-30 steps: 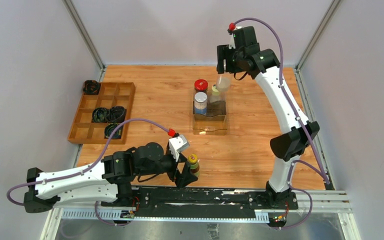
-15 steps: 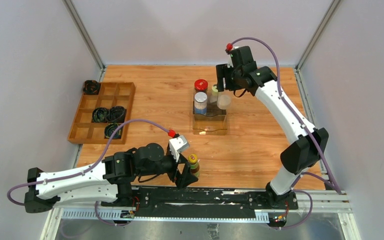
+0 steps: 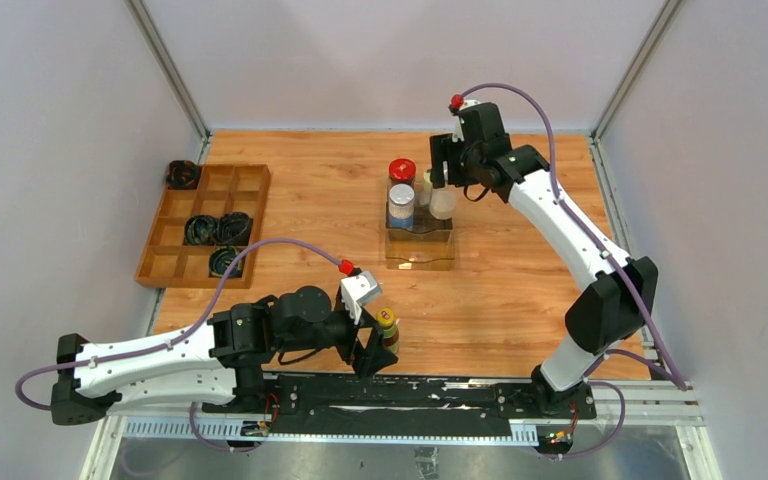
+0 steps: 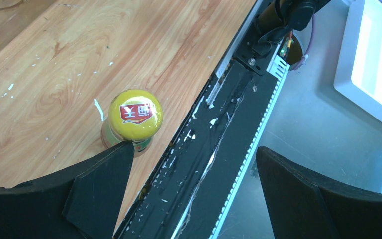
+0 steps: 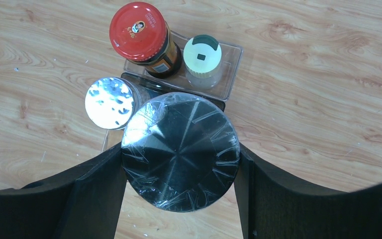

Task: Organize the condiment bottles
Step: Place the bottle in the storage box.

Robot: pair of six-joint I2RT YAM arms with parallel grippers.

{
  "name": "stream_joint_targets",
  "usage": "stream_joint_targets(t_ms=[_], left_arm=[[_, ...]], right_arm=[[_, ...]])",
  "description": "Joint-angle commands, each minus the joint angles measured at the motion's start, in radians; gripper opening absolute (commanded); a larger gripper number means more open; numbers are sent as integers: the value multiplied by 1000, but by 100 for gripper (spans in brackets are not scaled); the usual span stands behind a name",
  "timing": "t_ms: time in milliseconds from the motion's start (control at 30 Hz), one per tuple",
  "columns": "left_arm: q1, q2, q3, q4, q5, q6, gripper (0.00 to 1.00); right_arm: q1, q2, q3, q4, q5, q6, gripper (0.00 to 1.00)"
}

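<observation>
Right hand (image 5: 180,164) — jaws part-open, clamped on the black-capped jar (image 5: 179,149), over the clear tray (image 5: 233,56). Left hand (image 4: 194,159) — jaws fully spread, holding nothing; yellow-capped brown sauce bottle (image 4: 135,113) beside one finger, well apart from the tray.

yellow cap (image 4: 136,113): red badge, 2 white Chinese characters; beside left pincer (image 4: 194,150)
red lid (image 5: 139,31): small emblem, lettering unreadable
</observation>
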Motion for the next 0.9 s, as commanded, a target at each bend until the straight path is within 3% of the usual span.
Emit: stream_joint_targets(t_ms=[0, 867], left_arm=[[8, 2, -12, 23, 8, -2, 100], [7, 12, -42, 44, 13, -2, 100]], right_arm=[[25, -16, -2, 89, -8, -10, 56], [67, 35, -104, 190, 24, -29, 57]])
